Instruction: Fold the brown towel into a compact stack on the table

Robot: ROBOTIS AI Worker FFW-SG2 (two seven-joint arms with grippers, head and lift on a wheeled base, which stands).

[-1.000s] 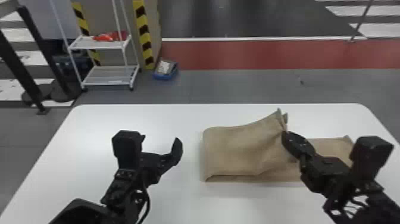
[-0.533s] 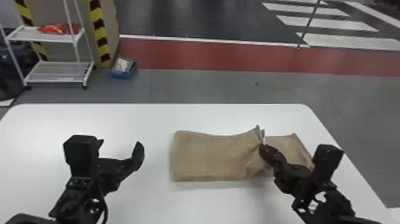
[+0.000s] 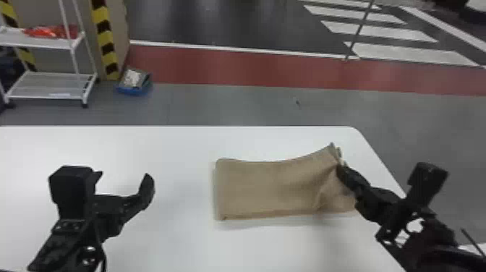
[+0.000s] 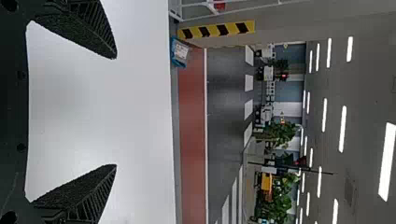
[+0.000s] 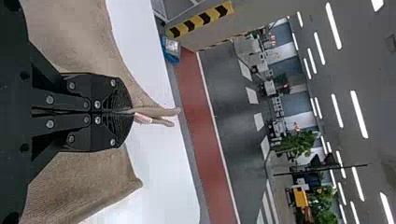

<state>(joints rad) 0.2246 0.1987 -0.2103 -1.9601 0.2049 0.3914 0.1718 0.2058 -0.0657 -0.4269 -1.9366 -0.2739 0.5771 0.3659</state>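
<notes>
The brown towel (image 3: pixel 264 188) lies folded lengthwise on the right half of the table, its right end raised and bunched. My right gripper (image 3: pixel 341 168) holds that end at the towel's far edge. In the right wrist view, the closed fingers of my right gripper (image 5: pixel 128 112) pinch a layer of the towel (image 5: pixel 79 32), and a small tag sticks out by the tips. Left of the towel, my left gripper (image 3: pixel 123 181) stands open above the table. The left wrist view has my left gripper (image 4: pixel 116 112) with its fingers wide apart and nothing between them.
The white table (image 3: pixel 173 235) has its right edge close under my right arm. Beyond the far edge, on the floor, are a white shelf rack (image 3: pixel 50 86) and a blue bin (image 3: pixel 133 88).
The head view has swung toward the right. My right gripper, holding the towel's end, has moved rightward relative to the towel, and the raised layer now covers more of the part beneath. The left gripper stays open.
</notes>
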